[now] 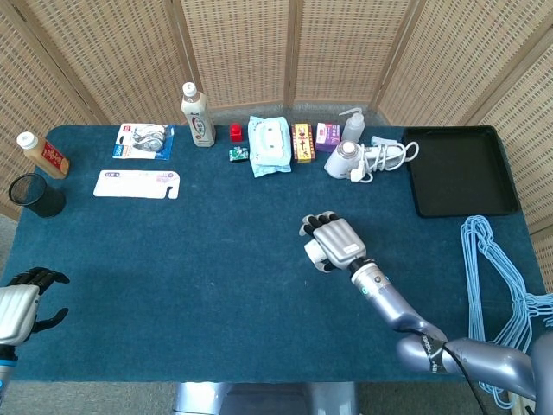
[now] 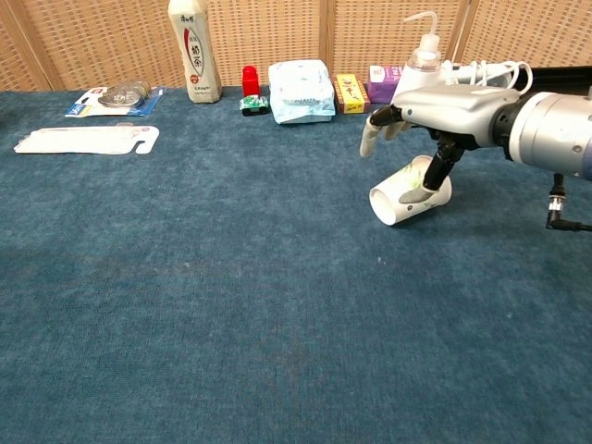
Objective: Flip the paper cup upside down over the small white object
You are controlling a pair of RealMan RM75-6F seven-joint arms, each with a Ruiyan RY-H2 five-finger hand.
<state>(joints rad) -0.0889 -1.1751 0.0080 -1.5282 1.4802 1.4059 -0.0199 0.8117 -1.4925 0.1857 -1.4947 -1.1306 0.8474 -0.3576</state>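
Observation:
The white paper cup (image 2: 404, 195) lies on its side on the blue cloth, mouth facing front-left. My right hand (image 2: 435, 109) hovers over it with fingers spread and hanging past the cup's far side. Its thumb (image 2: 427, 176) reaches down and touches the cup's wall. From the head view the right hand (image 1: 333, 241) covers almost all of the cup. A tiny white speck (image 2: 382, 260) sits on the cloth just in front of the cup. My left hand (image 1: 22, 304) holds nothing at the table's near left corner.
Along the back edge stand a tall bottle (image 1: 198, 116), a wipes pack (image 1: 269, 144), small boxes (image 1: 301, 142), a squirt bottle (image 2: 415, 81) and a corded white dryer (image 1: 363, 158). A black tray (image 1: 462, 169) and blue hangers (image 1: 492, 277) lie right. A black cup (image 1: 34, 195) stands far left.

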